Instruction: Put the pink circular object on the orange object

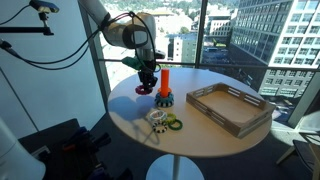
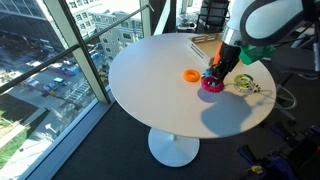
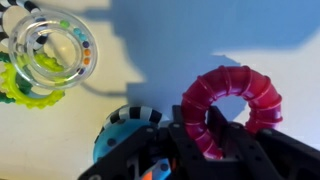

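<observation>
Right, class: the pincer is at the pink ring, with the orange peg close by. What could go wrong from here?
1. The pincer seems to meet the pink ring at one side only, so the ring may tilt or slip when lifted.
2. The orange peg stands close beside the pincer; a careless sideways move could knock it over.

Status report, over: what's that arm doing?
Fingers at rim of pink ring, grip unclear. Ring beside orange peg, not on it. Ring's rim between the fingers.
</observation>
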Available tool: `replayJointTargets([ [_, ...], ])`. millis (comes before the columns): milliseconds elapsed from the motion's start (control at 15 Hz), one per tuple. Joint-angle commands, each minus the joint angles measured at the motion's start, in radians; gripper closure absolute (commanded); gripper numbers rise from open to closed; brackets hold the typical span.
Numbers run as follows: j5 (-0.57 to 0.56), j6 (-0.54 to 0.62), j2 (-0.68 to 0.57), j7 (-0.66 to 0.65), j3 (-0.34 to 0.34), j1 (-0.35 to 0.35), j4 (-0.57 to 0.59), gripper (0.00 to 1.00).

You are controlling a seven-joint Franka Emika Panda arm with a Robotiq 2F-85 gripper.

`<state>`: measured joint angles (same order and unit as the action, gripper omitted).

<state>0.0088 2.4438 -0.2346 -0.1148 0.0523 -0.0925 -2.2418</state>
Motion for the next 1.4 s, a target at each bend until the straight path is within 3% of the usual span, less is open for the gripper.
replayJointTargets([
  [0,-0.007,-0.117,0.058,0.016,-0.001,0.008,0.038,0.9],
  [400,-0.015,-0.248,0.112,0.014,-0.013,0.022,0.122,0.9],
  [1333,-0.003,-0.404,0.129,0.023,-0.045,0.071,0.32,0.9],
])
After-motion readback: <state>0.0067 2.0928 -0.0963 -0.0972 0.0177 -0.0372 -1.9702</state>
